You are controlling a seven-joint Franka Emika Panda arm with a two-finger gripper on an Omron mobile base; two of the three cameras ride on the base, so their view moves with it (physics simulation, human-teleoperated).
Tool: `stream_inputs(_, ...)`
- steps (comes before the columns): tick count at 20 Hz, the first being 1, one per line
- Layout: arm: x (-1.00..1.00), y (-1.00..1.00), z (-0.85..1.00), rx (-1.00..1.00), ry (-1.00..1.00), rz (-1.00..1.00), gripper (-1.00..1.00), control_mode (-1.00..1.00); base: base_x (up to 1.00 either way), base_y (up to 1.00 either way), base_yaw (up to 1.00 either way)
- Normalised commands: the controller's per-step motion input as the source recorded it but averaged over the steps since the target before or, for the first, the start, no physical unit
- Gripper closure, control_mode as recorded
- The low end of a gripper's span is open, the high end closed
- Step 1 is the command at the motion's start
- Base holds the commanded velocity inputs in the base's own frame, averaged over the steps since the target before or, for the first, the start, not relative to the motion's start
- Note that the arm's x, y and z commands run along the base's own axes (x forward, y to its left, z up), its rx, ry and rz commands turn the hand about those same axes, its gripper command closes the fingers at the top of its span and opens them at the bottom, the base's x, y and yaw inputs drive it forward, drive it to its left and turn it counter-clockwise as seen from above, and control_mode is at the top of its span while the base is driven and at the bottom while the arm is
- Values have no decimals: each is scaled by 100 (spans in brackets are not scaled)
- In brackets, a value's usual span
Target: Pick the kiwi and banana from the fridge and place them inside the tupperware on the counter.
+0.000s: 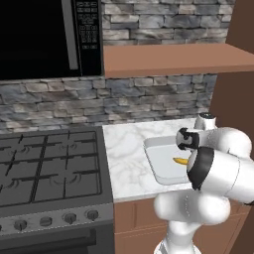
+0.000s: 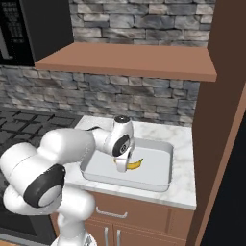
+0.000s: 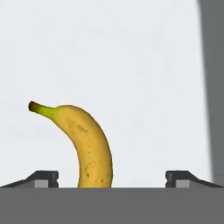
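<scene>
The yellow banana [image 3: 89, 144] lies on the pale floor of the tupperware [image 2: 158, 184], its stem pointing away from my hand. My gripper [image 3: 111, 177] hovers just above it, open, with the finger tips spread wide on either side of the fruit and not touching it. From the right base view the gripper [image 2: 123, 161] points down into the tray beside the banana [image 2: 135, 164]. The left base view shows the banana [image 1: 179, 160] in the tupperware [image 1: 158, 171] on the marble counter [image 1: 124, 158]. The kiwi is out of view.
A black stove top [image 1: 49, 168] lies left of the counter, with a microwave [image 1: 44, 34] above it. A brown shelf [image 2: 129, 62] overhangs the tray. A tall brown panel [image 2: 216, 120] stands to the right, with the black fridge [image 2: 228, 206] beyond.
</scene>
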Motion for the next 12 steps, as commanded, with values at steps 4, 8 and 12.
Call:
stream_inputs(4, -42, 0, 82, 0, -16, 0, -100, -100, 0, 0, 0)
stream_inputs(8, -39, 0, 85, 0, -1, 0, -100, -100, 0, 0, 0)
stream_inputs(12, -40, 7, 87, 0, 0, 2, -100, -100, 0, 0, 0)
